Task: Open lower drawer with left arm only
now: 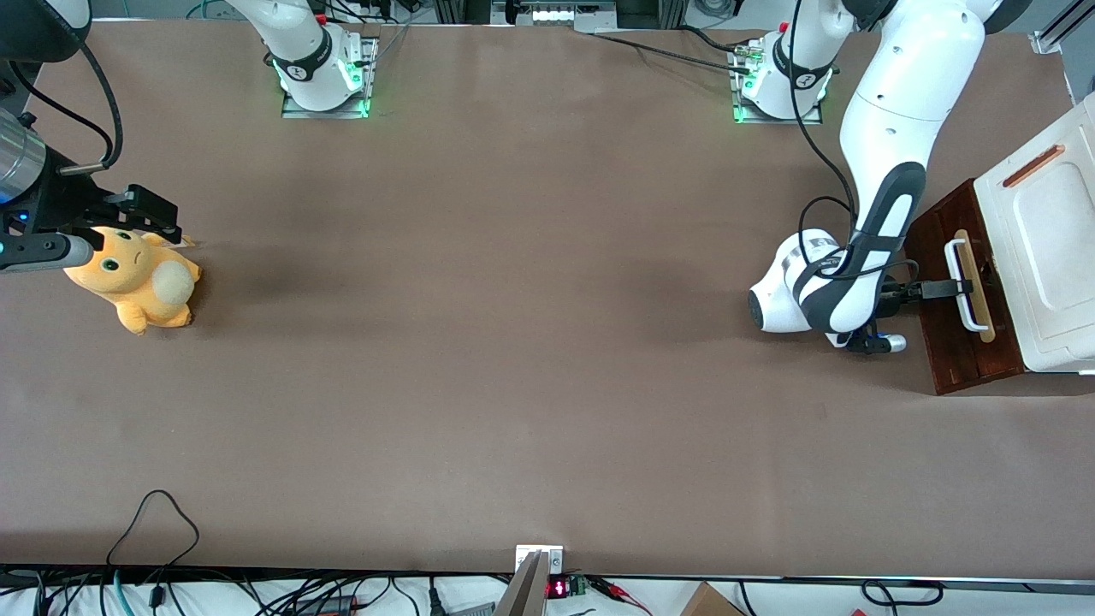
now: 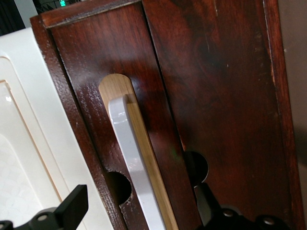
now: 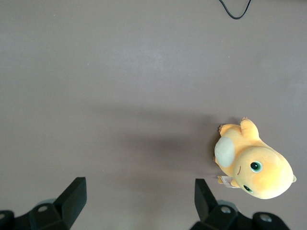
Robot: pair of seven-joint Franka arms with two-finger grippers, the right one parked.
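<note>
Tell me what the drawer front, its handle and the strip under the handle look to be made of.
The lower drawer looks like dark red-brown stained wood: grain streaks, glossy sheen, worn edges. The handle is a smooth white bar, plastic or painted metal; which, I cannot tell. The strip beneath it looks like pale unstained wood with fine grain. The gripper straddles the handle, fingers open.
</note>
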